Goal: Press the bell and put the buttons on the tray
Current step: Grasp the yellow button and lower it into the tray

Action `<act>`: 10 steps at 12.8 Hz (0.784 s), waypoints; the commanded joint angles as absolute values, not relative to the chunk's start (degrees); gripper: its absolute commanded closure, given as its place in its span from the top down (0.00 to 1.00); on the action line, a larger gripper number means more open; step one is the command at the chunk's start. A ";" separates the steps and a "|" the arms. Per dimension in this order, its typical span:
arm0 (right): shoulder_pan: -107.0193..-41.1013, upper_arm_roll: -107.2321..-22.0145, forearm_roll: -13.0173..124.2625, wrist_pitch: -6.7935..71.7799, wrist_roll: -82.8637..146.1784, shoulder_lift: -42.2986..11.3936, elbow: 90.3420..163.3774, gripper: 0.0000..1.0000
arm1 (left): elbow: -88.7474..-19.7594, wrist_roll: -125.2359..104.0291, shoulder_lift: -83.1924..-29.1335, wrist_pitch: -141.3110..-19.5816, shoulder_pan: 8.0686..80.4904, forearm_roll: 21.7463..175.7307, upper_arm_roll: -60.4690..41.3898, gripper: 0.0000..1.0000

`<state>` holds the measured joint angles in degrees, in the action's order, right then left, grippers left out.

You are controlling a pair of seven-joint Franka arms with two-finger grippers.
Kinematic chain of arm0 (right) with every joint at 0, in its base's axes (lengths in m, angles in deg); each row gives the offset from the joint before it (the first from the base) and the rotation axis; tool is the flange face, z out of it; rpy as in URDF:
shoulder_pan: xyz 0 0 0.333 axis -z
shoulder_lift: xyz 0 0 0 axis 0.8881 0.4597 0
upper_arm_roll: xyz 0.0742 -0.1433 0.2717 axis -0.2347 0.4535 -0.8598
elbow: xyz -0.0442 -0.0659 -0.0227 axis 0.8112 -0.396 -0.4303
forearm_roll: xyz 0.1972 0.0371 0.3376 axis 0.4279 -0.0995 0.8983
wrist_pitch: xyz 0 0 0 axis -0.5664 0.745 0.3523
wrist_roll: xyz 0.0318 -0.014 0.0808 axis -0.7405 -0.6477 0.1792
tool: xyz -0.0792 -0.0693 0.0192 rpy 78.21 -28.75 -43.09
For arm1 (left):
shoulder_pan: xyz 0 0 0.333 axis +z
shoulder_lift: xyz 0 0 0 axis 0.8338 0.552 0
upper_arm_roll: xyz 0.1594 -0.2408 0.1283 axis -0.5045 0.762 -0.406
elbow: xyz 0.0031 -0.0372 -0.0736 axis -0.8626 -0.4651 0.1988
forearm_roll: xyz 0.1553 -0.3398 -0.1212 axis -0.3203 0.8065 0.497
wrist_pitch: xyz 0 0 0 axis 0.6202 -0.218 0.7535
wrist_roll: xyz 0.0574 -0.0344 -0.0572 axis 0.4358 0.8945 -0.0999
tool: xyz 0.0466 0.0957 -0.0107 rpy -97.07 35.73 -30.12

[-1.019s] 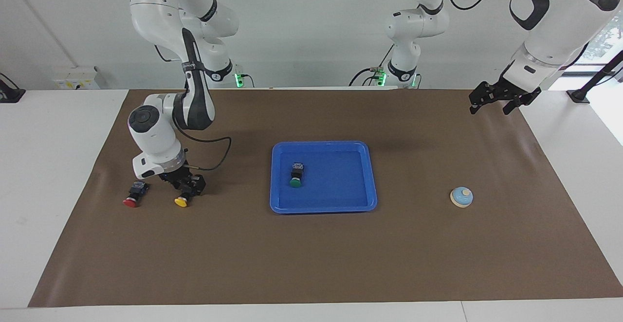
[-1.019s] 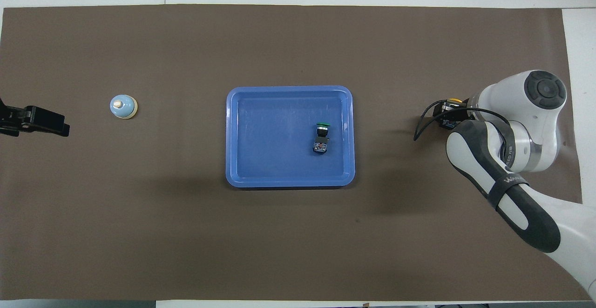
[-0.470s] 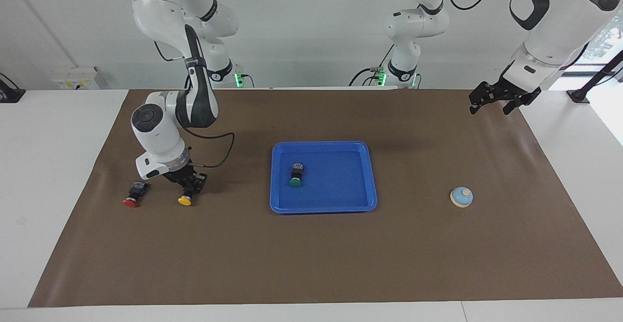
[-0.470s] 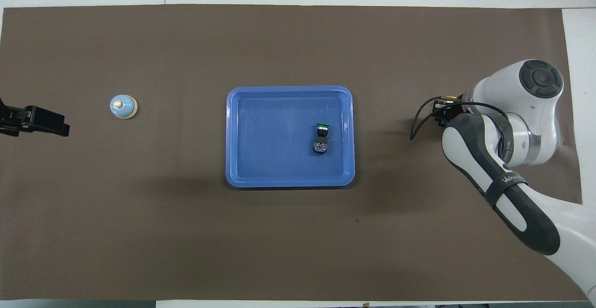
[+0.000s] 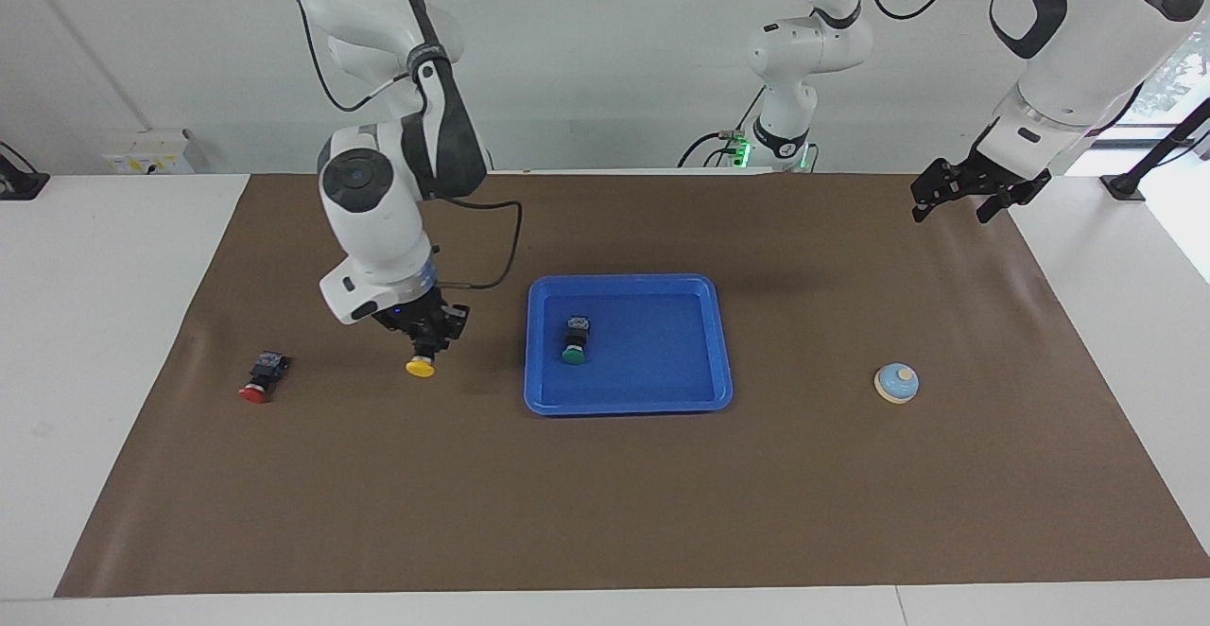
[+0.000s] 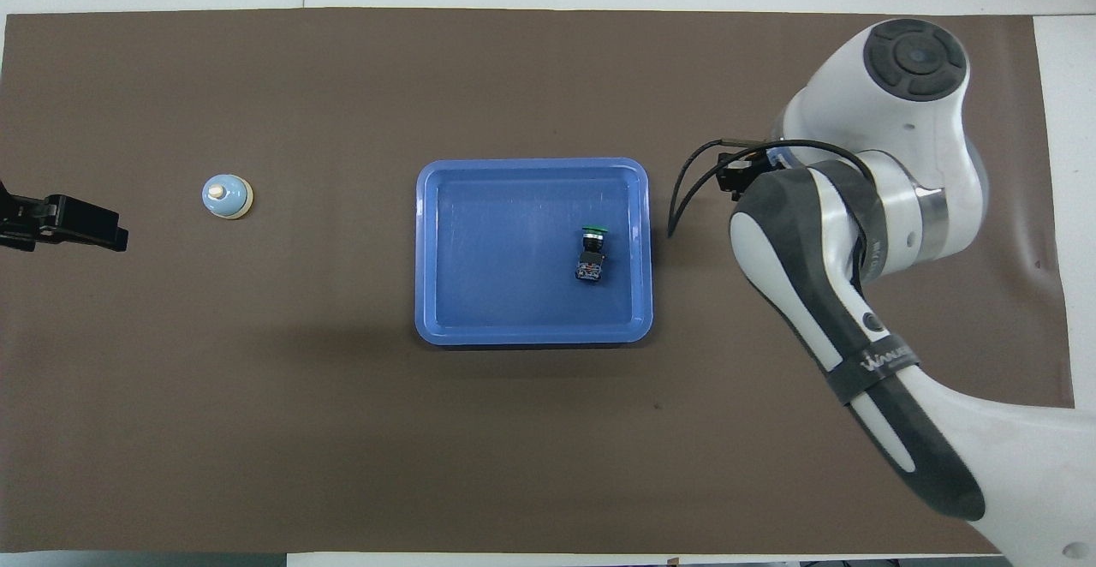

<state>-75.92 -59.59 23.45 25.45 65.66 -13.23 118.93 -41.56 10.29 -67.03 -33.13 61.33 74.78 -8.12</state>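
One yellow button (image 5: 421, 367), right pincer (image 5: 427, 350) clamped

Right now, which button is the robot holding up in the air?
The yellow button. The right arm's fingers grip it above the mat beside the tray. The green button lies in the tray, and the red button sits on the mat.

The only lettering I can read sits on the right arm (image 6: 856, 310): a white word on the dark band around its forearm, in the overhead view, partly legible and starting "WANNE". Two round black joint caps near the arms' wrists carry no mark I can make out. I find nothing else readable.
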 commanded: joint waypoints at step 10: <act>-98.05 -59.71 23.45 34.32 91.07 0.58 110.89 0.00 | -42.44 10.90 -68.16 -33.29 61.42 75.36 -8.35 1.00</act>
